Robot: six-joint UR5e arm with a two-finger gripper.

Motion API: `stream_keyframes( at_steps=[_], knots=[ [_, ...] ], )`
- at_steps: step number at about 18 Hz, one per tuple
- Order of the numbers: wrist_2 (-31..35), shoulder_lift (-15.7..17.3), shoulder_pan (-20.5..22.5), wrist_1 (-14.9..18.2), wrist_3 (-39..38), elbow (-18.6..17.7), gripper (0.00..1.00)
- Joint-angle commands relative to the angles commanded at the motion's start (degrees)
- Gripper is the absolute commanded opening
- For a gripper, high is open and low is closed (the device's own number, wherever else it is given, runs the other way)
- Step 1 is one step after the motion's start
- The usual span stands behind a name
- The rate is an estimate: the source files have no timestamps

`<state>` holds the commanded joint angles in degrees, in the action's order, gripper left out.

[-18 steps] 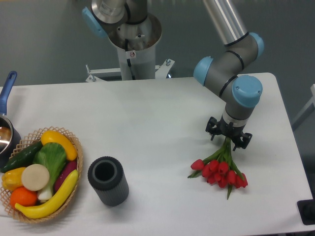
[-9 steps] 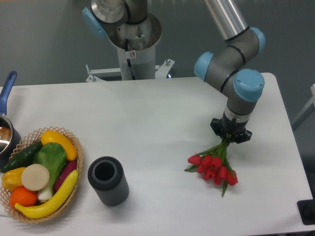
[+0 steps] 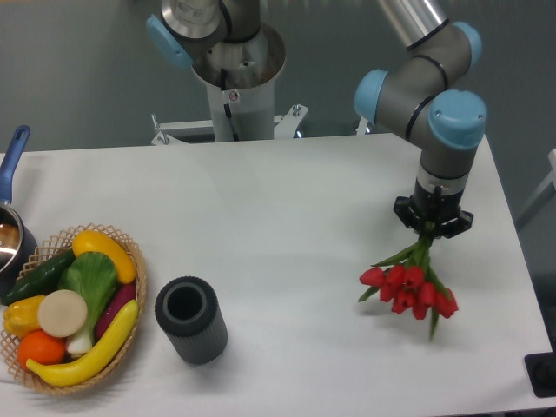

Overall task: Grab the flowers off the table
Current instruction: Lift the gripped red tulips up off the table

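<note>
End effector gripping stems, flowers below

Table matte white; basket woven wicker.

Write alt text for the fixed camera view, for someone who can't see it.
A robot arm's end effector grips the stems of the flowers, red tulip buds hanging down over the white table. At left sit a basket of vegetables, a dark ribbed cylinder and part of a pot.
</note>
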<state>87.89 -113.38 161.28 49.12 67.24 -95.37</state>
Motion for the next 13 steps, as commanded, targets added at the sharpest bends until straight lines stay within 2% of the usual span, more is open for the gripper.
stream_keyframes(
  at_steps=[8, 10, 13],
  knots=[
    [1.5, -0.2, -0.3, 14.1, 0.4, 9.6, 0.00],
    [1.5, -0.3, -0.3, 15.2, 0.5, 10.4, 0.00],
    [1.5, -0.2, -0.3, 15.2, 1.6, 10.2, 0.00]
  ],
)
